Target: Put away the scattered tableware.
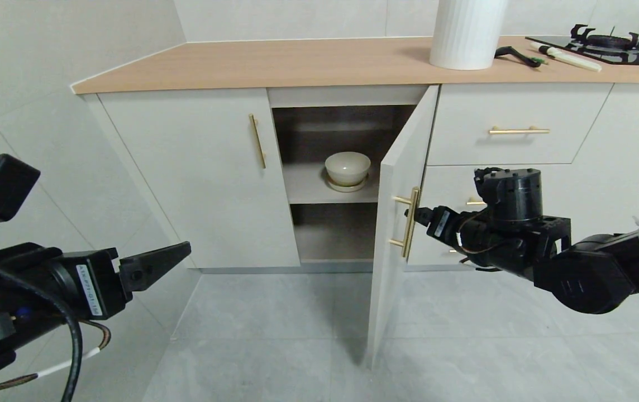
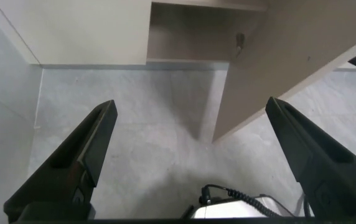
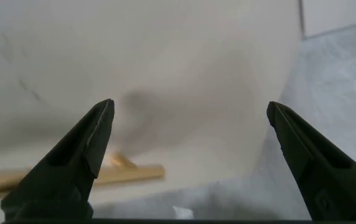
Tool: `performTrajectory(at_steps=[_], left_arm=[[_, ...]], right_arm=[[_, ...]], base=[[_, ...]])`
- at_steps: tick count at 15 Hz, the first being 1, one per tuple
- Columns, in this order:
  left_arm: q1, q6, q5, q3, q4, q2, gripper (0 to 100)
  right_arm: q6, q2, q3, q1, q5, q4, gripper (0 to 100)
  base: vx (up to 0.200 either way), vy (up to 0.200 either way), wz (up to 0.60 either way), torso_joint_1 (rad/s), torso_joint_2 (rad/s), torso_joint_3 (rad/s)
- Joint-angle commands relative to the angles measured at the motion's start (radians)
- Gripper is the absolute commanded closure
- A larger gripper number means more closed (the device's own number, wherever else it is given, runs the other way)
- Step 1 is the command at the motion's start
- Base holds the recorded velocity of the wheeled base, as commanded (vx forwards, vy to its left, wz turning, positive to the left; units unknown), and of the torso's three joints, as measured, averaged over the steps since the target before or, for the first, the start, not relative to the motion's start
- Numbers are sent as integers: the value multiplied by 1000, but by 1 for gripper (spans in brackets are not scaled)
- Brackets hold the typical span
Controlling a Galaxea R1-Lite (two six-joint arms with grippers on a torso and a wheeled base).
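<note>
We're parking the right gripper (image 1: pixel 412 214) just beside the gold handle (image 1: pixel 410 223) of the open cabinet door (image 1: pixel 400 251), with its fingers spread wide. The left gripper (image 1: pixel 181 250) is hanging low over the floor, left of the cabinet, fingers also released. We're seeing the bowl (image 1: pixel 347 166) sitting on a plate (image 1: pixel 346 188) on the upper shelf (image 1: pixel 305 187) inside.

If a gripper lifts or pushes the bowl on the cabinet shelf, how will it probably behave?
The bowl looks like glazed ceramic: probably rigid, slippery and breakable. It sits on a small plate, so a push may slide both.
</note>
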Motion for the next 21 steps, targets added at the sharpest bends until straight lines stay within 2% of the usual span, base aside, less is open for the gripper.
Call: performTrajectory(at_steps=[1,5,8,12,13,15,16,19,21], left_arm=[[0,-1,1,-1,-1,3,0],[0,4,1,-2,-1,6,0],[0,12,-1,-4,-1,8,0],[0,12,-1,-2,-1,20,0],[0,12,1,3,-1,20,0],[0,42,4,13,-4,20,0],[0,47,4,15,-4,20,0],[0,47,4,15,-5,17,0],[0,47,4,15,-5,15,0]], right_arm=[[8,50,-2,0,-1,-43,0],[43,118,-12,20,-21,-129,0],[54,145,-39,35,-72,-132,0],[73,156,-51,44,-81,-132,0],[73,159,-53,44,-87,-132,0],[76,172,-84,41,-122,-132,0],[80,176,-93,40,-144,-132,0],[102,199,-130,27,-171,-126,0],[102,245,-180,18,-236,-123,0]], base=[[200,0,0,-7,-2,7],[200,0,0,8,4,-1],[200,0,0,2,2,2],[200,0,0,1,4,4],[0,0,0,0,0,0],[0,0,0,0,0,0],[0,0,0,0,0,0],[0,0,0,0,0,0],[0,0,0,0,0,0]])
